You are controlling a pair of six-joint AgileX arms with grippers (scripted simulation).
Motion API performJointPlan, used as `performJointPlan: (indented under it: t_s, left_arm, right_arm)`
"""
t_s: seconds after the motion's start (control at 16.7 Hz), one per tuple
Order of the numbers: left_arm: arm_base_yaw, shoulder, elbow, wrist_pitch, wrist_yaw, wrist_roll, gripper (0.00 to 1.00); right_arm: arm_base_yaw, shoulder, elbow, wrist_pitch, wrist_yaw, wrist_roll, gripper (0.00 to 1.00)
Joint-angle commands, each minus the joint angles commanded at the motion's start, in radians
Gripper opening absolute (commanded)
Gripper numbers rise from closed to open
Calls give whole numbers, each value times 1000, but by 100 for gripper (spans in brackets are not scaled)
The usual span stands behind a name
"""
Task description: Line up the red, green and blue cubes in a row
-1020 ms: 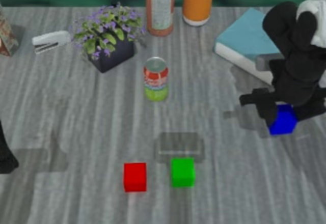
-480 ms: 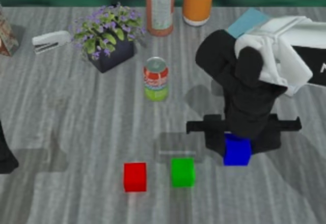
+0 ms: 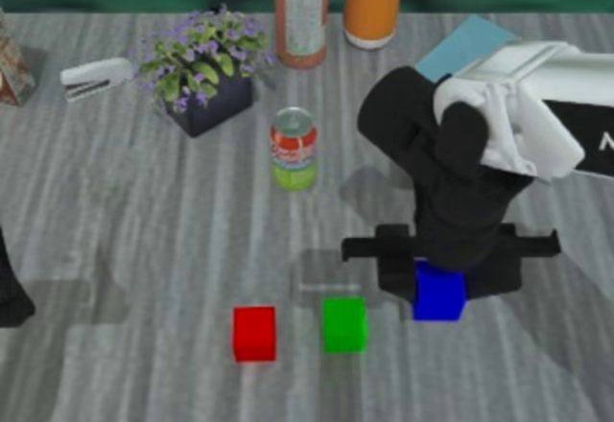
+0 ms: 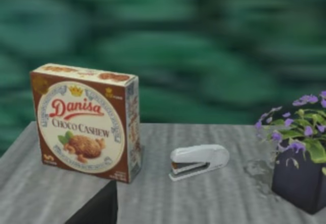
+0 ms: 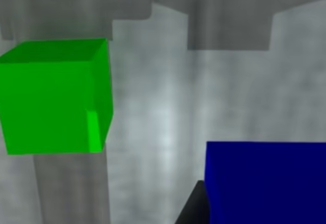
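My right gripper (image 3: 439,283) sits over the near right-of-centre part of the table (image 3: 144,249), pointing down, with the blue cube (image 3: 439,291) clamped between its fingers. The cube shows just below the black gripper body in the top view, its near face clear of the fingers. From the right wrist the blue cube (image 5: 265,180) fills one corner, with a dark finger edge touching it; whether it rests on the table or hangs above it, I cannot tell.

The green cube (image 3: 344,324) lies to the left of the blue cube and slightly nearer, apart from it with bare table between. In the right wrist view the green cube (image 5: 53,95) stands flat on the table. The red cube (image 3: 254,333) lies left of the green one, also apart, and the two sit at about the same depth. The blue cube is a little farther back than that pair.

My left arm (image 3: 11,288) is parked at the left edge of the table; a dark fingertip is in sight.

Other items, all farther back: a can (image 3: 294,148) at centre, a plant (image 3: 201,67) and stapler (image 3: 96,78) to the left, two bottles (image 3: 301,10) at the far edge, a book (image 3: 460,46) partly under my right arm. The left wrist view shows a biscuit box (image 4: 85,120), the stapler (image 4: 198,161) and the plant (image 4: 300,163).
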Motion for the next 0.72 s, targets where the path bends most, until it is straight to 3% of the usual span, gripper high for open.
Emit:
performJointPlan:
  t_s: [0.36,0.66,0.72]
  left_arm:
    - [0,0,0,0,0,0,100]
    - [0,0,0,0,0,0,100]
    - [0,0,0,0,0,0,100]
  right_arm:
    - [4,87,-121,218,2,4,0]
    - [5,103,-139,243,2,5,0]
    - [5,103,-139,243,2,5,8]
